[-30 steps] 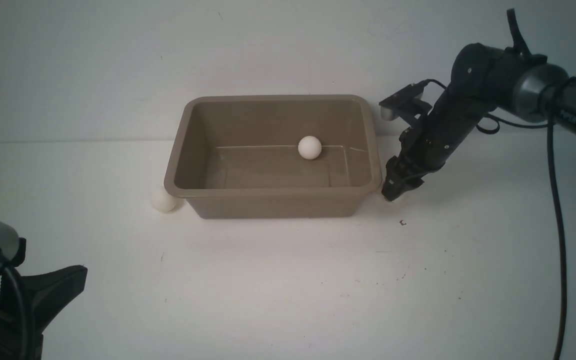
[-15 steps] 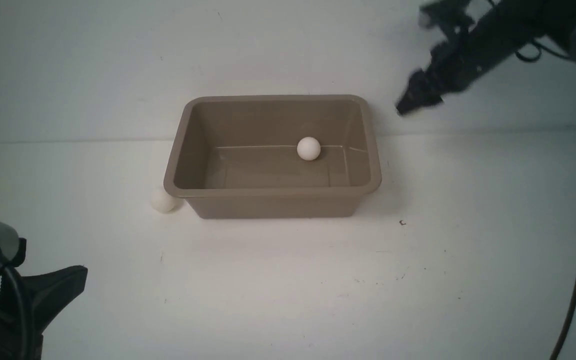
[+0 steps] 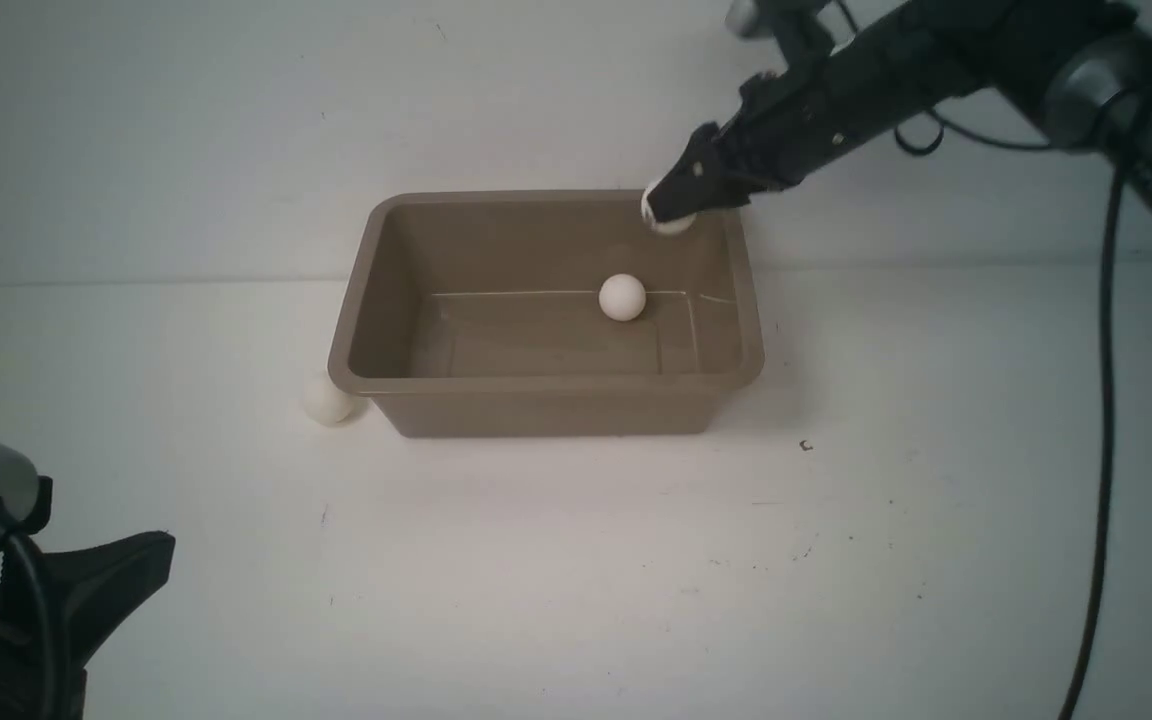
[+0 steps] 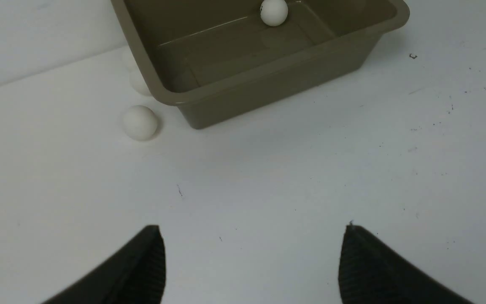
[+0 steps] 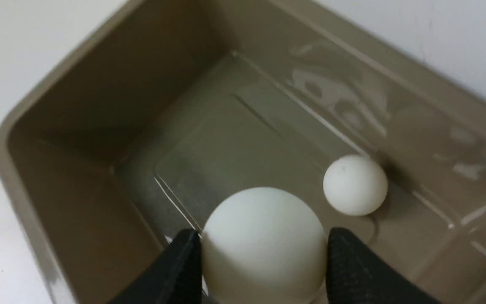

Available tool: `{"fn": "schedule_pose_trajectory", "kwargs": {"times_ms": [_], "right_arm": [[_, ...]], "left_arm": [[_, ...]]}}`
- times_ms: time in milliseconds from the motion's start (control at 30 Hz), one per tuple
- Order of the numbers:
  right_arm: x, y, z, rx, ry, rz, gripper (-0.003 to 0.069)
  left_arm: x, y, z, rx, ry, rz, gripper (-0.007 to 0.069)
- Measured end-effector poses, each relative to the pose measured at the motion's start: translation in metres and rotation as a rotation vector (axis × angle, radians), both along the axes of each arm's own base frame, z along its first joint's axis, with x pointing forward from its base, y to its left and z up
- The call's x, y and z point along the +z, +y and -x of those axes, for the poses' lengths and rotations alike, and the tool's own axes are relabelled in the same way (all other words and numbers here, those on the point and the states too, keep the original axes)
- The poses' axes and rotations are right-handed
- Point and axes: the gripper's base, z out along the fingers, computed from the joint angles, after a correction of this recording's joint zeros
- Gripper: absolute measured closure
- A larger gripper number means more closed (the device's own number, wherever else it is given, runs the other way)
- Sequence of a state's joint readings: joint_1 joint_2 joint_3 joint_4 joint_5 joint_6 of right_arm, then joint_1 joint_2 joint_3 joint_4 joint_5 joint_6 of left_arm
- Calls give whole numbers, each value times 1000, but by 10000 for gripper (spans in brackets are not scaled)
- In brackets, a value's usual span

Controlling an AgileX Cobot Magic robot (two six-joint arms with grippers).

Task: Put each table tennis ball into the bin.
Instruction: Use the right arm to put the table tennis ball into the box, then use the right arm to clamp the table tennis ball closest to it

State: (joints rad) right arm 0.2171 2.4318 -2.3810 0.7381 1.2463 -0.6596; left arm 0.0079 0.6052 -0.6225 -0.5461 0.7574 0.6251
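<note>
Right wrist view: right gripper [image 5: 264, 236] pinches 1 table tennis ball [image 5: 263, 219] over the bin [image 5: 99, 105]; releasing low should limit bounce-out.

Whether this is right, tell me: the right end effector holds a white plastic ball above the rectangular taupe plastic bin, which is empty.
Wrong: the rectangular taupe plastic bin is not empty; the right wrist view shows a small white plastic ball inside. The right end effector holds a second ball above it.
</note>
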Motion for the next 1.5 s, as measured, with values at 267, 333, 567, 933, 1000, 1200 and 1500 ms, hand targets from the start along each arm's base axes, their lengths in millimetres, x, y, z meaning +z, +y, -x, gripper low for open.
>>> {"fn": "schedule_pose_trajectory", "kwargs": {"times_ms": [267, 333, 567, 933, 1000, 1200, 1500], "right_arm": [[-33, 4, -6, -9, 71, 14, 313], [-33, 4, -6, -8, 71, 13, 313], [-33, 4, -5, -8, 72, 13, 262], [31, 8, -7, -7, -101, -103, 139], [50, 4, -5, -14, -148, -117, 138], [110, -39, 6, -80, -272, -127, 137], [185, -106, 36, -201, -430, -134, 137]], "left_arm": [[0, 0, 0, -1, 1, 0, 125], [0, 0, 0, -1, 2, 0, 125], [0, 0, 0, -1, 2, 0, 125], [0, 0, 0, -2, 4, 0, 125], [-1, 0, 1, -5, 8, 0, 125], [-2, -1, 2, -14, 24, -3, 125], [-2, -1, 2, -14, 24, -3, 125]]}}
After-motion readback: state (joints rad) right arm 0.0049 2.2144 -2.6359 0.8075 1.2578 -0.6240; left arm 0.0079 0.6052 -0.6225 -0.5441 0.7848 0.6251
